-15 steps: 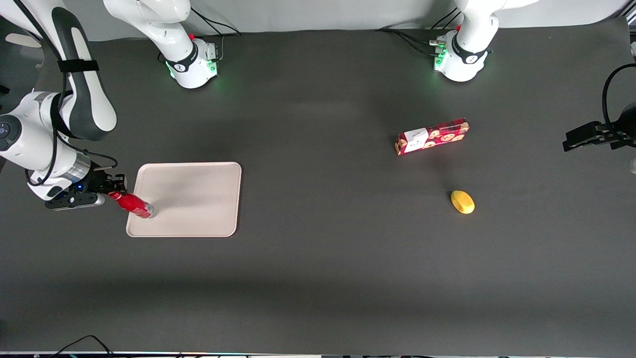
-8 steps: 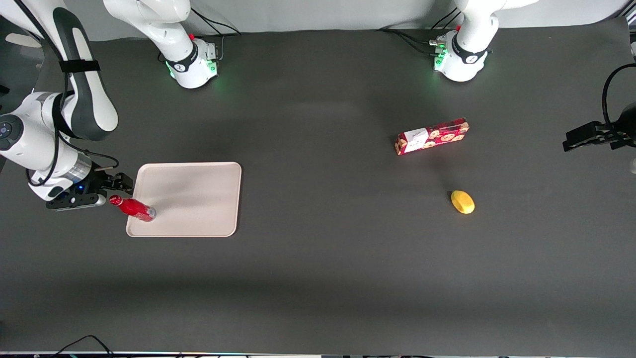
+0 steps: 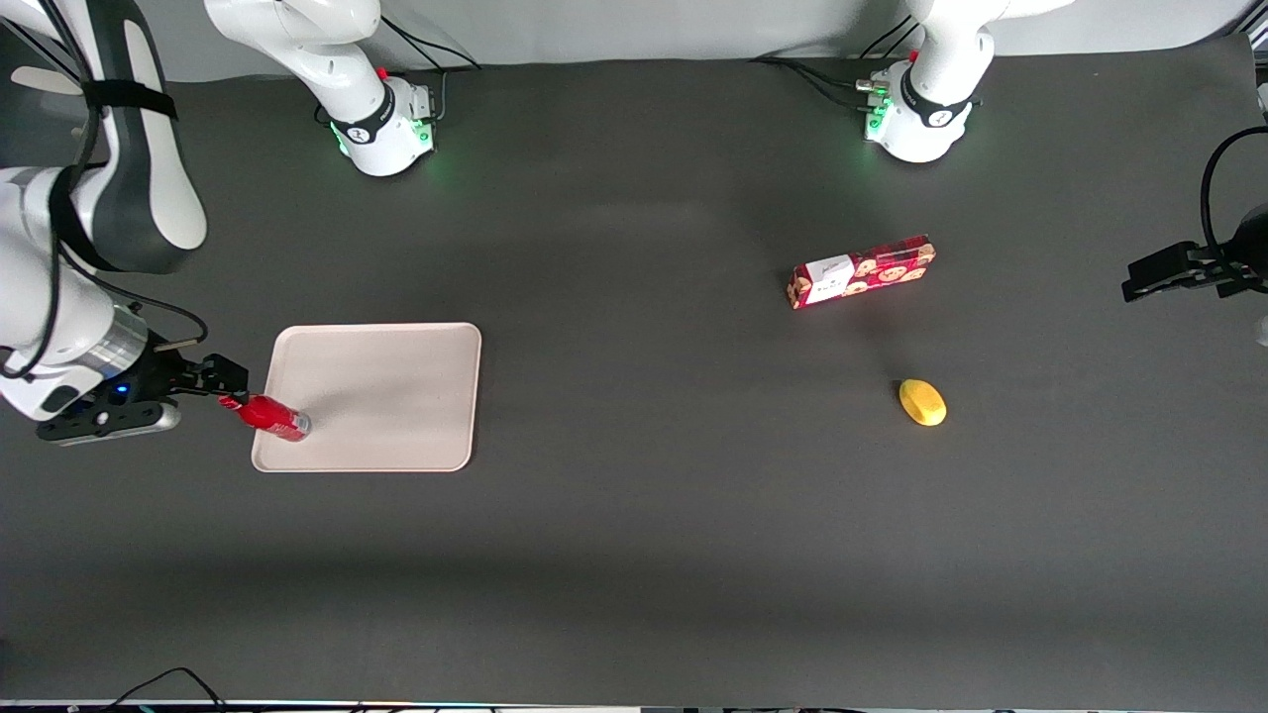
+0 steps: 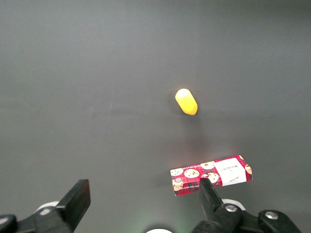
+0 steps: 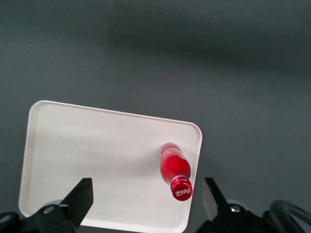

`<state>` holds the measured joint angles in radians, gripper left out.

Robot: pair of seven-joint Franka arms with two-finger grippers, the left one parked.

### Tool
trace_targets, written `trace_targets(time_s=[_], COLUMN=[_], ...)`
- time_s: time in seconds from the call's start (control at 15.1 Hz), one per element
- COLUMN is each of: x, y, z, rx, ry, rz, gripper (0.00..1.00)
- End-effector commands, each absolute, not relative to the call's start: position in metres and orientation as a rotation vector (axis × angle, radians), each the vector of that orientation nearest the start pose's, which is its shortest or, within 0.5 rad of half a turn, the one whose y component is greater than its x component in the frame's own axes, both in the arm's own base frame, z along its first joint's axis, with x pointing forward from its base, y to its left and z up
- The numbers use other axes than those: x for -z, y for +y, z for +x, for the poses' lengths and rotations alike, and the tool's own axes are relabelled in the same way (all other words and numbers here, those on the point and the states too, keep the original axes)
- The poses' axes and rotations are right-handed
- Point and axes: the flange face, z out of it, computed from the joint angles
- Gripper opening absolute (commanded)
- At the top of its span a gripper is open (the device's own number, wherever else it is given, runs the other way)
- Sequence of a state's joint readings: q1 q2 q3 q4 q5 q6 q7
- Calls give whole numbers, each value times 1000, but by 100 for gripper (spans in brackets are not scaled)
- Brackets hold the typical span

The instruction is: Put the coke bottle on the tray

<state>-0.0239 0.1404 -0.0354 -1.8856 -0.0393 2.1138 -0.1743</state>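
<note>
The coke bottle (image 3: 269,416), all red with a red cap, stands on the tray (image 3: 396,396) in the corner nearest the working arm and the front camera. The tray is large, pale beige, with a low rim. My right gripper (image 3: 230,386) is open and empty, beside and above the bottle's cap, just outside the tray's edge. In the right wrist view the bottle (image 5: 175,171) shows from above on the tray (image 5: 97,155), and the gripper (image 5: 146,204) has its two fingers spread wide apart, with the cap between them and lower down.
A red cookie box (image 3: 860,271) and a yellow fruit (image 3: 922,402) lie toward the parked arm's end of the table. Both show in the left wrist view, the box (image 4: 211,174) and the fruit (image 4: 186,101). The arm bases (image 3: 381,124) stand at the table's back edge.
The gripper was shut on the bottle's neck, then opened and let go. It has since drawn back from the bottle toward the working arm's end. The bottle stays on the tray.
</note>
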Motion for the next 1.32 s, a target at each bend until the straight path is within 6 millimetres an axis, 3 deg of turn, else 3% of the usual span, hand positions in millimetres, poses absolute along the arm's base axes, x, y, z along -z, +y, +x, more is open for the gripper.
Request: trace_targets(time_s=[0.0,0.2,0.4,0.73,0.86,1.26], x=[-476,-497,-512,-534,-540,-562], y=[1,35,63,62,50,-24], z=[634,645,644,640,638,621], rx=[51,25,49,-6,6,-50], ry=[-105,-67,2,5,30,166], rz=[-3156,-3140,-3126,-3139,-3144,-3170], gripper=[100,100,100,100,100,100])
